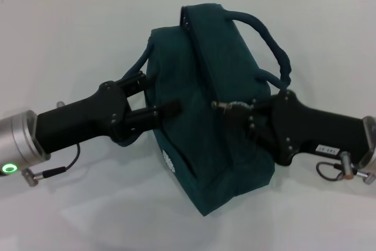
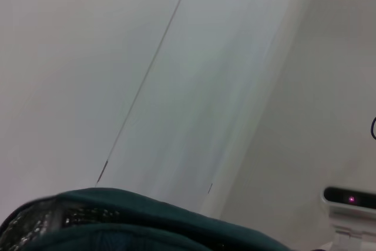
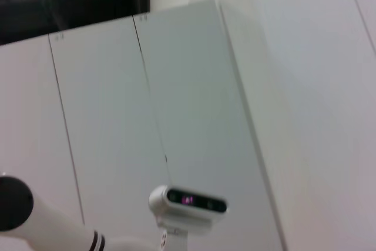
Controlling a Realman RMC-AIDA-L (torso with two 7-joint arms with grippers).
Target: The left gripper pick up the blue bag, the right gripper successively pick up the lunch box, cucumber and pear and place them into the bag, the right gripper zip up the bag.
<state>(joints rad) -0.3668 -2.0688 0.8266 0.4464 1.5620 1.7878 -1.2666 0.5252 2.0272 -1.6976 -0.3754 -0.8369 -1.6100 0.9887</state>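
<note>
A: Right gripper (image 1: 226, 109) first. Fingers pinched together on a small metal piece at the bag's upper seam, near the middle of its length. That reads as the zipper pull (image 1: 222, 106).

B: Left gripper (image 1: 158, 101)?

A: Comes in from the robot's left. One finger lies against the bag's side panel, the other sits up by the near handle (image 1: 136, 69). It is open there, not clenched on fabric or strap.

B: The bag itself?

A: Blue bag (image 1: 205, 145) stands on the white desk (image 1: 82, 216) between the two grippers, leaning a little, dark teal in these views. Second handle (image 1: 276, 51) arches over the far side. Left wrist view catches only a strip of the same fabric at its edge.

B: Lunch box, cucumber, pear?

A: None visible on the desk in any view. My guess is all three are already inside; the interior is not shown.

B: So progress?

A: Judged late. Loading seems done and zipping is in hand. How much of the seam is closed, I cannot make out. What remains is running the pull to the end.
</note>
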